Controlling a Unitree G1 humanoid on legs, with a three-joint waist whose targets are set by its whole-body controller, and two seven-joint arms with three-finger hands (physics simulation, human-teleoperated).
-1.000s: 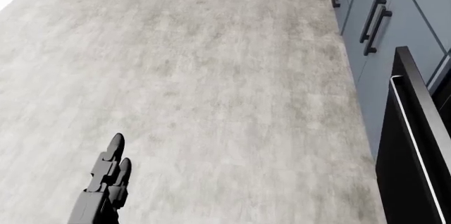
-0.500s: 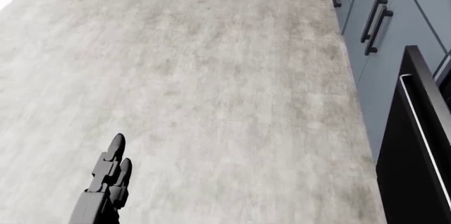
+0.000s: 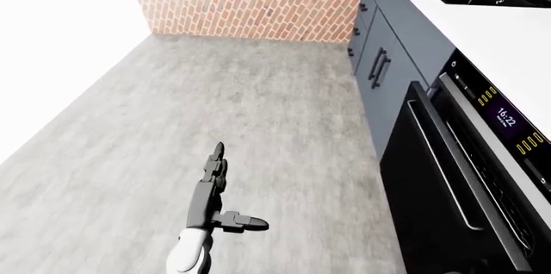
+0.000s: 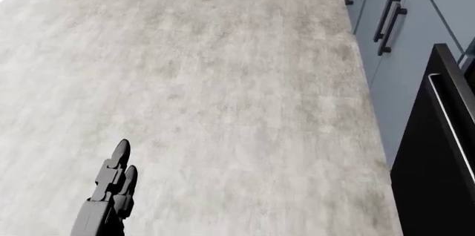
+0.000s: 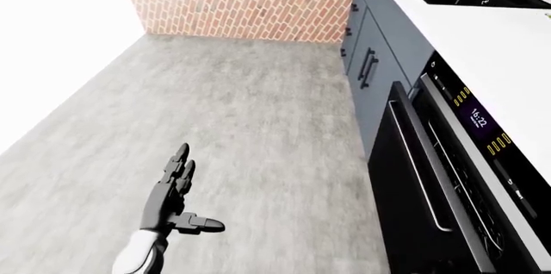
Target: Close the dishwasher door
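Black multi-fingered left hand (image 3: 209, 187) on a white forearm (image 3: 185, 254).

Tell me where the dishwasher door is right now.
In the left-eye view the dishwasher door stands ajar at the lower right, just below the blue cabinets and under the white counter. The left robot hand hangs apart to its left.

Even, bright, shadowless render; left edge blown out white.
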